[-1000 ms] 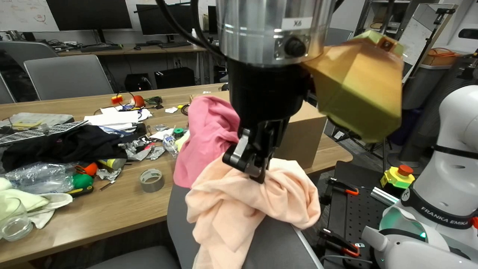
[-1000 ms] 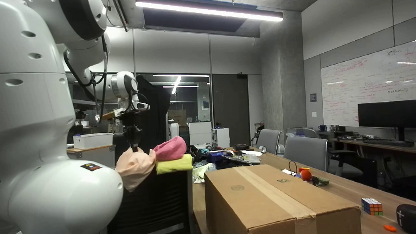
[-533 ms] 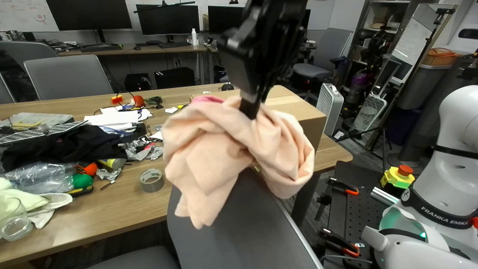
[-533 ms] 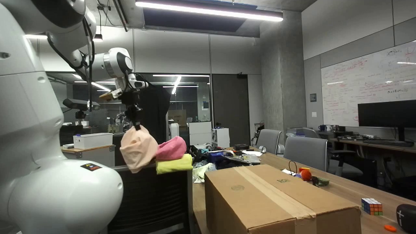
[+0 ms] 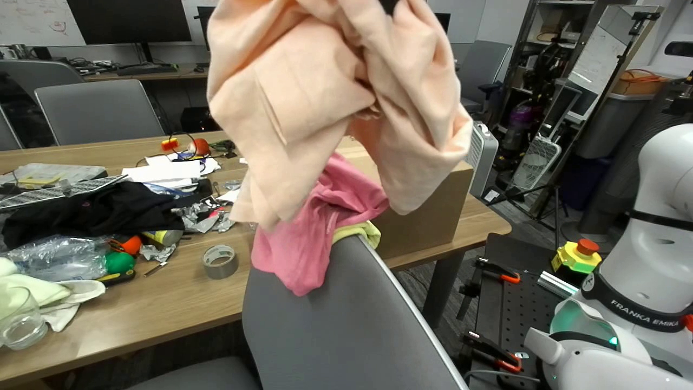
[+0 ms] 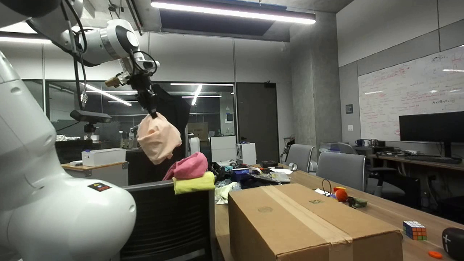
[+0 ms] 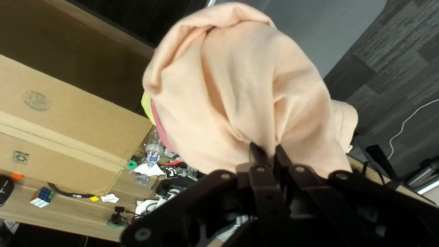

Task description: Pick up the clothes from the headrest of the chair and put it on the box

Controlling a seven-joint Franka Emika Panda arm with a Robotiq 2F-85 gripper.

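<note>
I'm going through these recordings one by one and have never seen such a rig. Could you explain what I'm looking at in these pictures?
The machine is a white jointed robot arm ending in a black two-fingered gripper. Two views look at the scene from outside the robot, from different places; the third is taken from its wrist, with the gripper at the bottom. The gripper is closed on a crumpled peach-coloured cloth, held in the air clear of the grey office chair. Over the chair's back lies a pink cloth, partly on top of a yellow cloth. Nearby, a wooden table bears a taped brown cardboard box, a coloured puzzle cube and a roll of grey tape, among other things.
</note>
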